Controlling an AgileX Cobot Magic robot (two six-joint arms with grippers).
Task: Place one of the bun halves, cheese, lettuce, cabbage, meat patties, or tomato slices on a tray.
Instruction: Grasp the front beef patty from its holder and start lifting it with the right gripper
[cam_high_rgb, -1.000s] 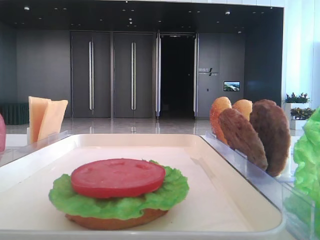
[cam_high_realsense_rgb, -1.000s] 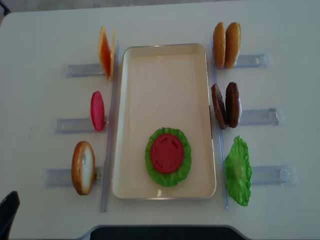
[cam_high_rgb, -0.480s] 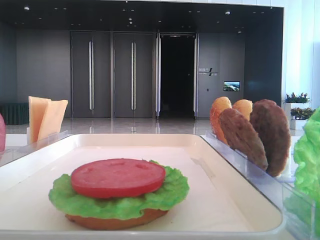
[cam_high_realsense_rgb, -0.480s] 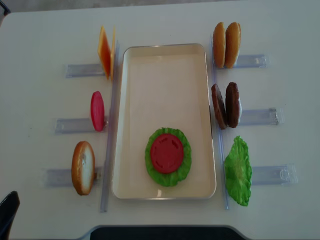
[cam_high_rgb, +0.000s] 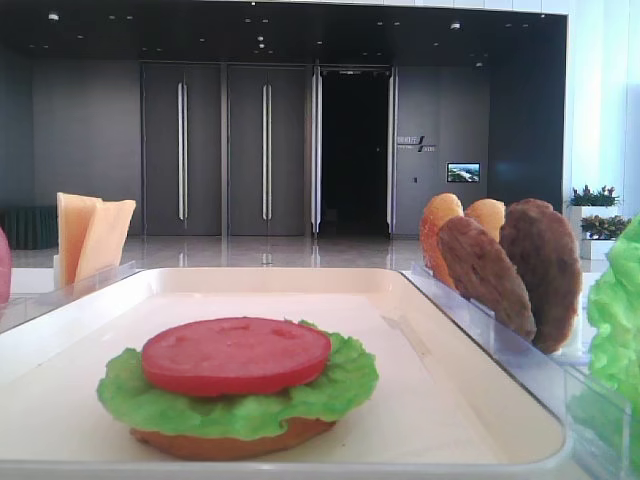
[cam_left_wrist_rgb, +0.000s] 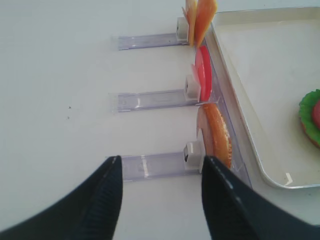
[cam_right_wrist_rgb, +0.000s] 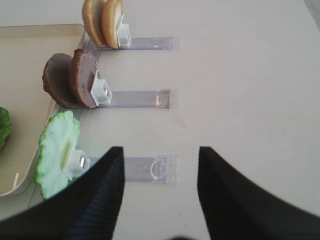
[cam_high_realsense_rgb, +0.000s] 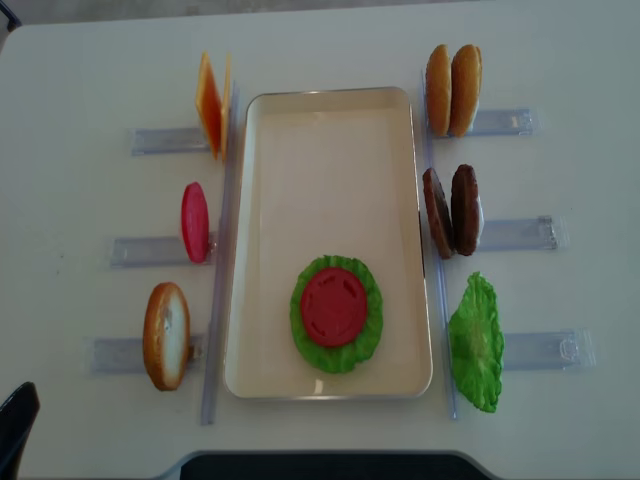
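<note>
Brown meat patties (cam_right_wrist_rgb: 70, 82) stand tight together; your spread, empty right gripper (cam_right_wrist_rgb: 159, 172) could drag both out.

We see the tray (cam_high_realsense_rgb: 330, 150) holding a tomato slice (cam_high_realsense_rgb: 333, 306) on lettuce (cam_high_realsense_rgb: 369, 333). Left of the tray: cheese (cam_high_realsense_rgb: 209, 117). Right of it: two meat patties (cam_high_realsense_rgb: 451, 211), both upright.

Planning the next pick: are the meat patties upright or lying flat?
Upright: both meat patties stand on edge in their clear rack, beside the tray.
</note>
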